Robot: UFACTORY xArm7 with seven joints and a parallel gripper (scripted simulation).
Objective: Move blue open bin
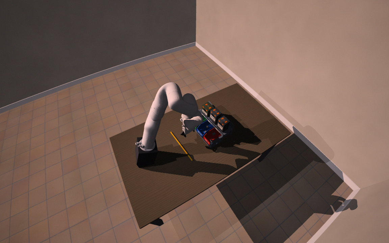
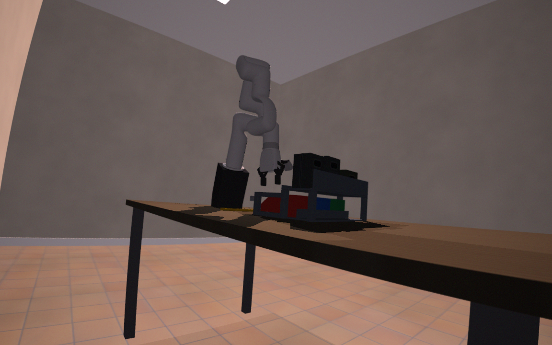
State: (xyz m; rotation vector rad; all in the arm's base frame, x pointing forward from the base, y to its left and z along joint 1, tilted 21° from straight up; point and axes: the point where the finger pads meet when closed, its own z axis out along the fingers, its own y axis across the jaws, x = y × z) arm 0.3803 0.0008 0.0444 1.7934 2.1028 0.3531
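The blue open bin (image 1: pixel 203 128) sits in the middle slot of the low dark shelf (image 1: pixel 214 127), between a green bin (image 1: pixel 196 127) mostly hidden by my arm and a red bin (image 1: pixel 211 134). From the side the blue bin (image 2: pixel 322 203) shows through the shelf frame beside the green bin (image 2: pixel 337 204) and the red bin (image 2: pixel 279 205). My gripper (image 1: pixel 184 131) is open and empty, fingers pointing down. It hangs above the table just in front of the bins' open fronts, and also shows in the side view (image 2: pixel 270 177) above the shelf's front edge.
Three dark boxes with orange marks (image 1: pixel 215 114) stand on the shelf's top level. A thin yellow strip (image 1: pixel 181 145) lies on the table between my base (image 1: pixel 146 154) and the shelf. The table's far edge lies close to the wall.
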